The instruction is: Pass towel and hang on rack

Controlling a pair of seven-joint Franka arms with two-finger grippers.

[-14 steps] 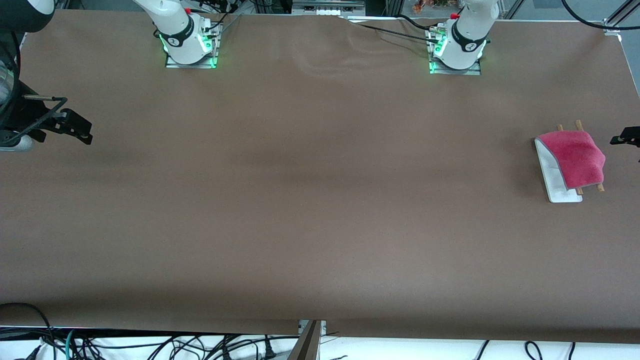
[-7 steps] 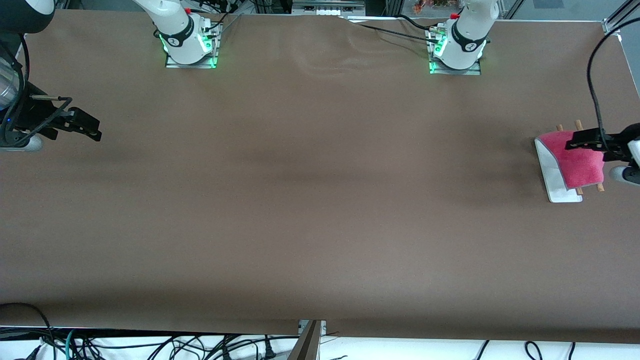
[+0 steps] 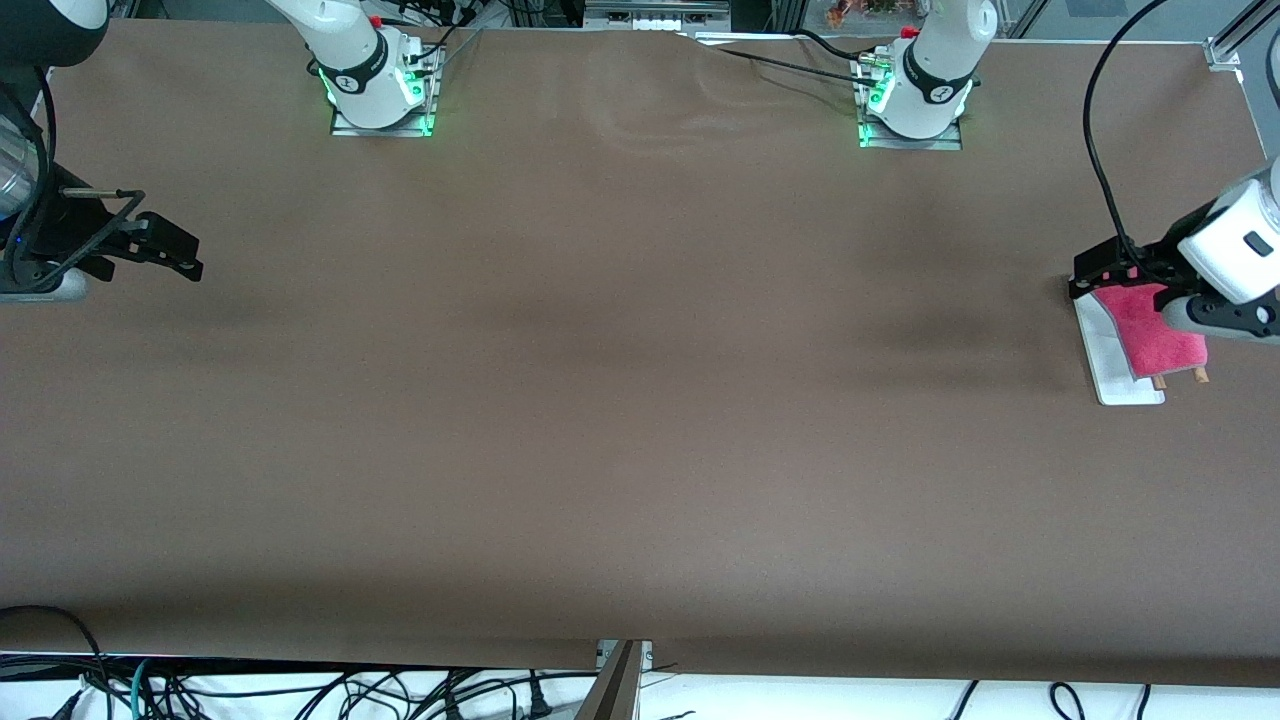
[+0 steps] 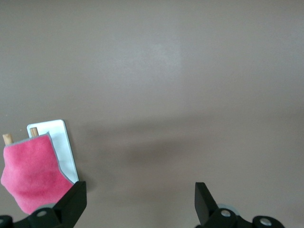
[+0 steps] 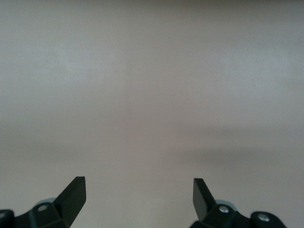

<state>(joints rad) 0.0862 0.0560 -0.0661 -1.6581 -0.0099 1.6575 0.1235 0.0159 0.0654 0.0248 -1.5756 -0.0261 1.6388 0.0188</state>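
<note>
Left gripper (image 3: 1090,275) hangs open over the fluffy pink-red towel (image 3: 1155,330) draped on its wooden-rod rack (image 3: 1115,375). Right gripper (image 3: 185,255) waits open above the brown desk (image 3: 620,400).

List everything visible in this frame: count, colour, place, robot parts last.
towel: one, pink-red, draped over the rack at the left arm's end of the table.
rack: one, white base with brown rods, under the towel.
table: one, brown cover, otherwise bare.
cables: several, dark, below the table edge nearest the front camera.
left gripper: one, black, open, over the rack and towel, holding nothing.
right gripper: one, black, open, waiting over the right arm's end of the table.
</note>
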